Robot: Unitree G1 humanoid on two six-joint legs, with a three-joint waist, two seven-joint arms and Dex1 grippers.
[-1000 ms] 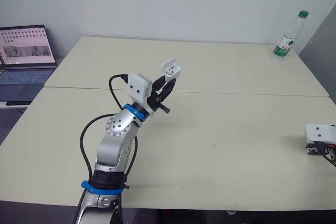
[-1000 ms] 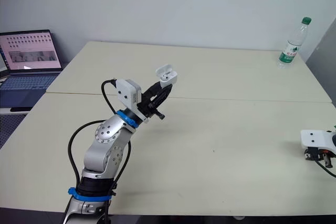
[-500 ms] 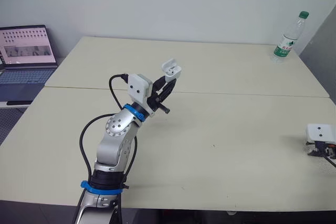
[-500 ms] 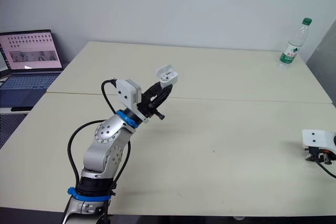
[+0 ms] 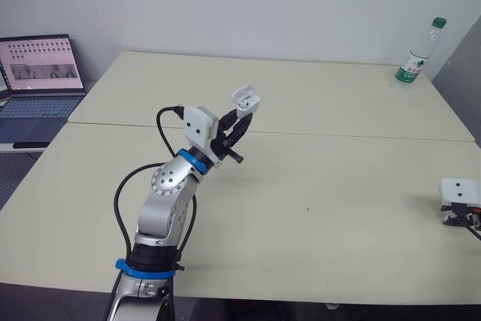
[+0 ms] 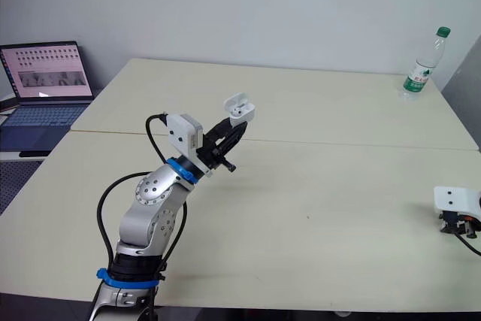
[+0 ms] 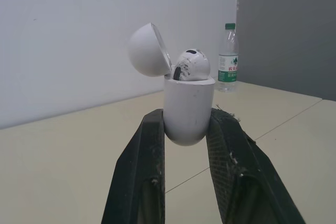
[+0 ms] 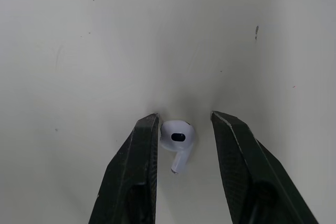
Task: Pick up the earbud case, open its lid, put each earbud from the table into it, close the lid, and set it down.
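- Pinching earbud case btw. both fingers of left gripper, pads pressing on case's lower body from either side.
- Holding case upright, raised well off table, upper centre-left of head view.
- Showing case lid open, hinged back and tilting off to one side.
- Carrying one seated earbud inside case, white head w/ dark mesh poking above rim; rest of case interior hidden behind it, so 2nd slot not readable.
- Hovering right gripper low over table at far right edge of head view, lower right; fingers spread apart, clamping nothing.
- Lying btw. those spread fingers: loose earbud, flat on table, stem pointing back toward wrist, just beside one finger w/ clear gap to the other; contact w/ near finger not clear.
- Standing near table's far right corner, upper right of head view: water bottle, upright, green cap on.
- Sitting off table's left side, upper left of head view: laptop, open, screen lit.
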